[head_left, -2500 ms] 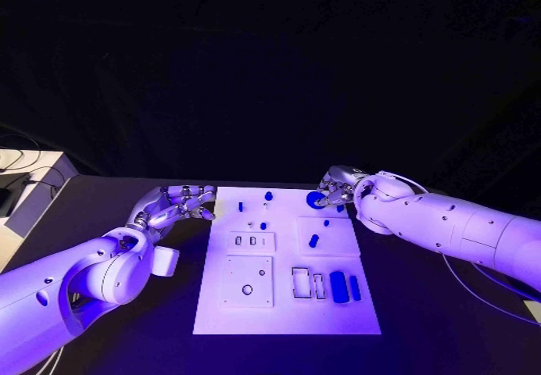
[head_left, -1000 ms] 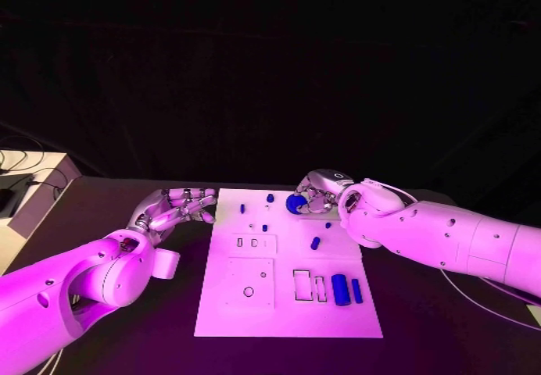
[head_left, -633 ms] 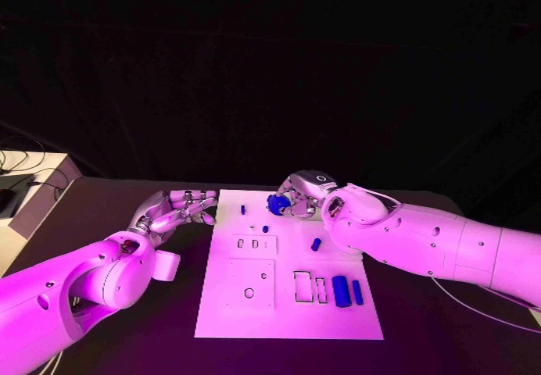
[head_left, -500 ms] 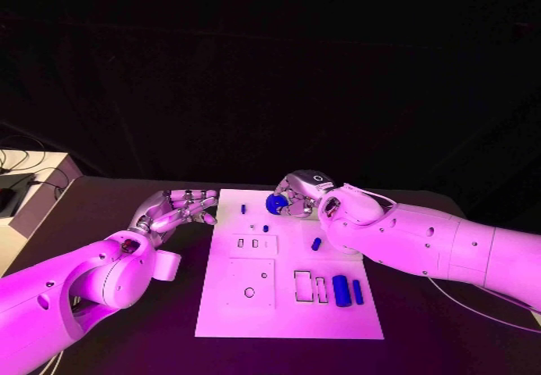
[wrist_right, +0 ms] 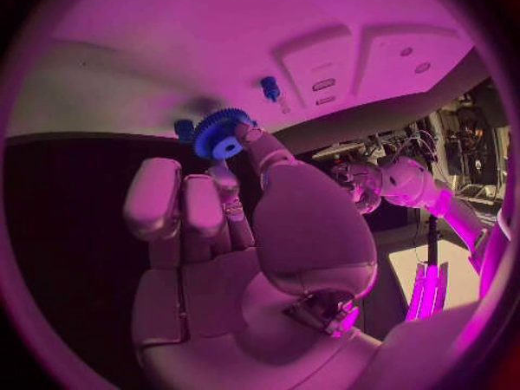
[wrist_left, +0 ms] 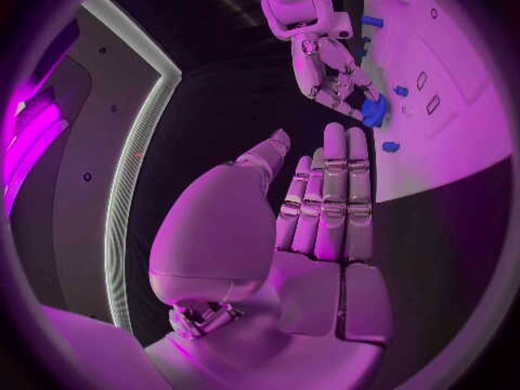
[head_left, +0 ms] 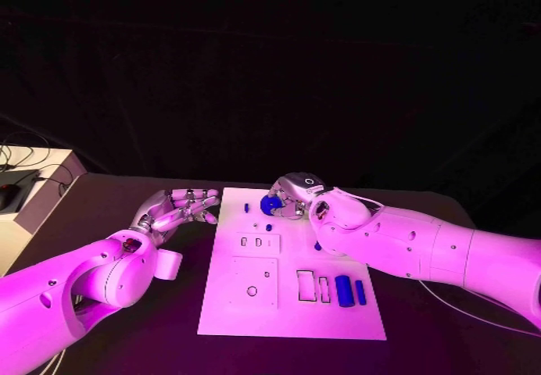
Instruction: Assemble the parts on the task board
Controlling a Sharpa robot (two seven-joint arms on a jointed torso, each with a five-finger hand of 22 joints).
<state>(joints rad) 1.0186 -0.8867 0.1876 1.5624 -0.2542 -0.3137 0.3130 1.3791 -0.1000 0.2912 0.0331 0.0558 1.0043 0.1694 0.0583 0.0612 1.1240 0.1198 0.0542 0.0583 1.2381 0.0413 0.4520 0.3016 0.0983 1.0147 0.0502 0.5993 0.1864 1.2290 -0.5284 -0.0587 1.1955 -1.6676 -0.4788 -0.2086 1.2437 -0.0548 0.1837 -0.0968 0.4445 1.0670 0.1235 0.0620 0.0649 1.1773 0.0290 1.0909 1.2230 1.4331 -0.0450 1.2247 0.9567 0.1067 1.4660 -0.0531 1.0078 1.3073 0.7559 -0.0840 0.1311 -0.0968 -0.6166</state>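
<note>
Carrying a blue gear (head_left: pixel 270 205) pinched in its fingers (wrist_right: pixel 230 180), the right hand (head_left: pixel 295 195) has shifted leftward above the task board's (head_left: pixel 291 312) far edge; the left hand (head_left: pixel 180 208) hovers empty, fingers loosely parted, beside the board over the desk (head_left: pixel 102 219).

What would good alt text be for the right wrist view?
The right hand pinches a small blue gear in its fingers, above the far end of the white task board. A small blue peg stands on the board nearby.
</note>
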